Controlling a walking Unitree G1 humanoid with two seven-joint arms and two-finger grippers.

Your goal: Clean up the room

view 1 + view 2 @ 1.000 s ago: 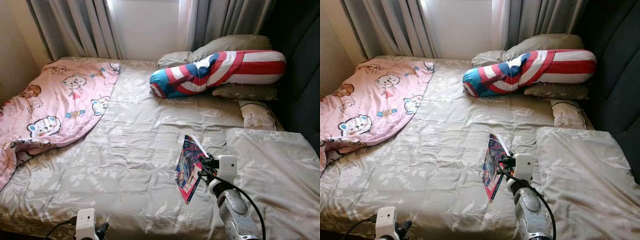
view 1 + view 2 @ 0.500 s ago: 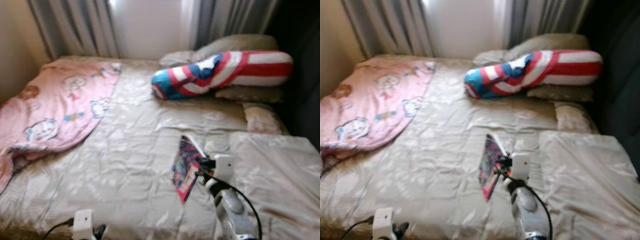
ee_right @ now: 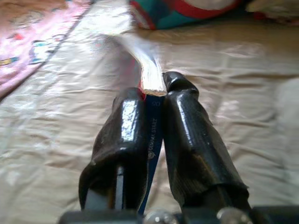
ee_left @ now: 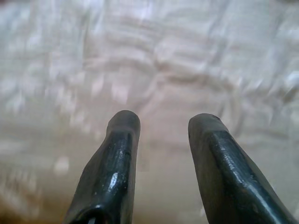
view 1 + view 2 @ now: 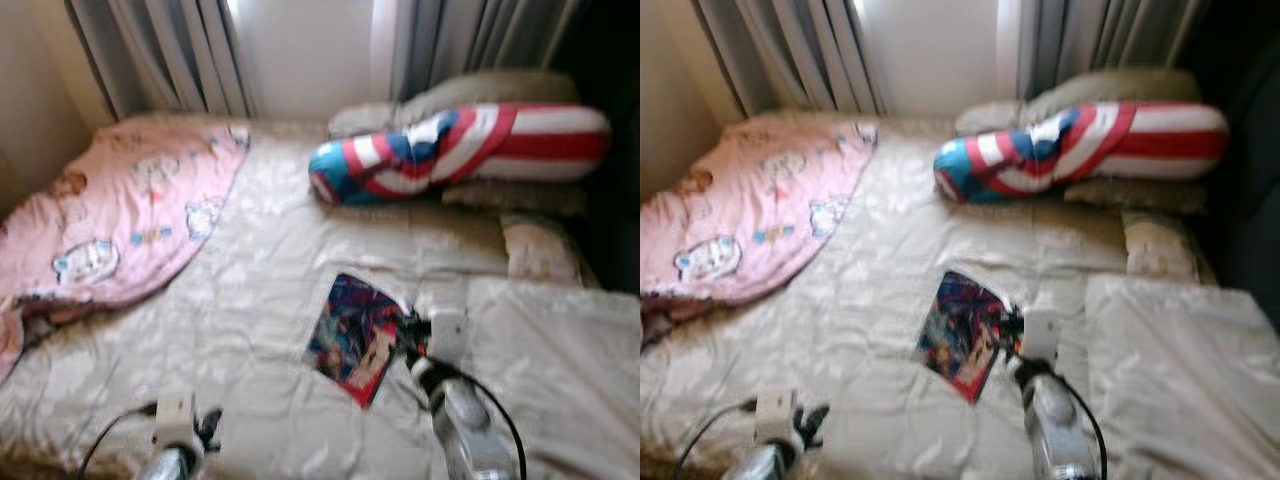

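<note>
My right gripper (image 3: 153,100) pinches the spine edge of a colourful book (image 5: 352,337), holding it tilted over the beige bed sheet (image 5: 250,290) at centre. My left gripper (image 4: 161,123), fingers parted and holding nothing, hovers over the sheet's near left edge. Far left, a pink blanket (image 5: 130,210); far right, a striped red, white and blue bolster (image 5: 460,150) against pillows (image 5: 1110,90). Views blurred.
</note>
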